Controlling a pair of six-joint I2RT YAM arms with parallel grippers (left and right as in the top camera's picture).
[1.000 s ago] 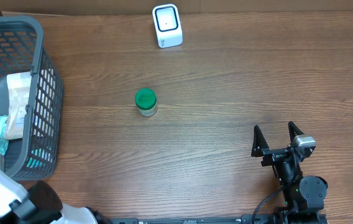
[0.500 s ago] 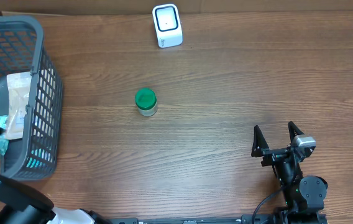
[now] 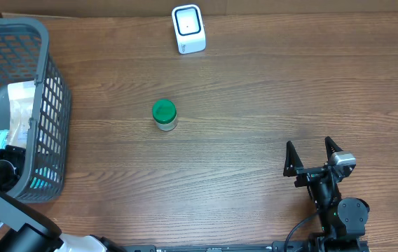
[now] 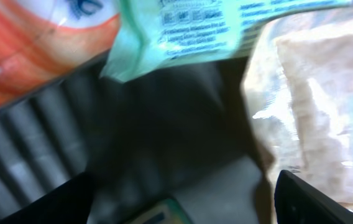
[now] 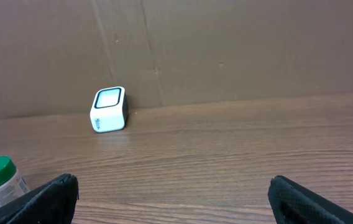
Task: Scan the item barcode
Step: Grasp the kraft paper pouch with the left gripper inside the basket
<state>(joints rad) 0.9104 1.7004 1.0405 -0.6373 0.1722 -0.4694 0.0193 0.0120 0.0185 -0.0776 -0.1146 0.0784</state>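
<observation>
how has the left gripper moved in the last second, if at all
Yes: seen from overhead, the left gripper has shifted down-frame and rightward inside the basket, toward its near wall.

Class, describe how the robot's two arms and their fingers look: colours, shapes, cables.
The right arm is black, with two pointed black fingers, a small silver-grey block beside them, a round joint housing and a black cable looping at its base. The left arm mixes white shells with chunky black sections; its fingers show as dark wedges in the wrist view.
</observation>
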